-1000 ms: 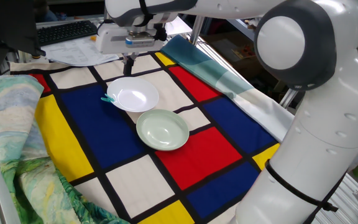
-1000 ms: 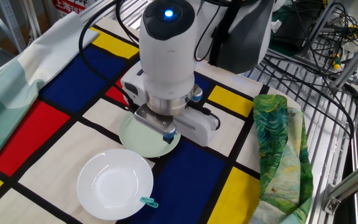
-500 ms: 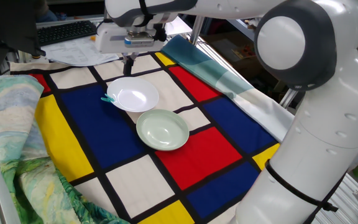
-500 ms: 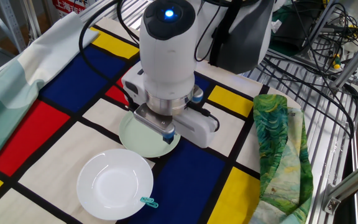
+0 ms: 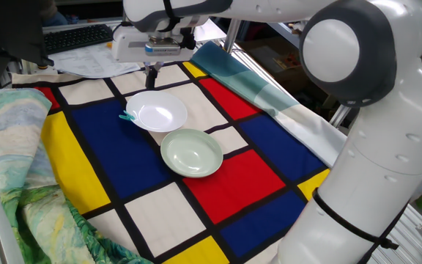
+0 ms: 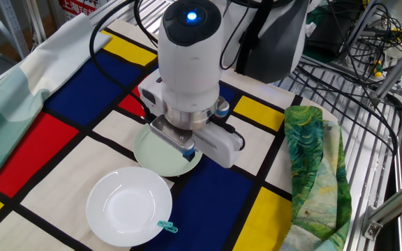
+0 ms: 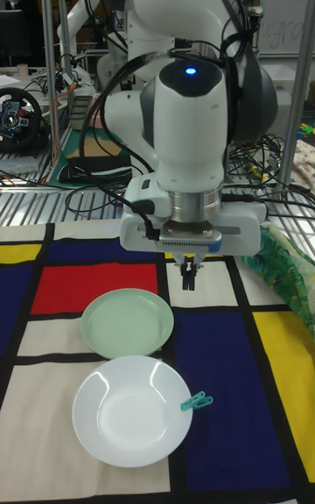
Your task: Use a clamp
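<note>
Approach step; grasp not yet made.

Left to right, tall fixed view: pale green shallow bowl [image 7: 127, 321] below-left of end effector [image 7: 187, 274]; round white plastic bowl [image 7: 129, 410] lower, nearer camera; small teal plastic clamp [image 7: 196, 402] clipped on white bowl's rim, well below end effector.

Your next move, likely: open, descend over clamp.

End effector: fingers pinched narrow, almost together, holding nothing, hovering clear of checkered cloth surface [image 7: 223, 399].
</note>
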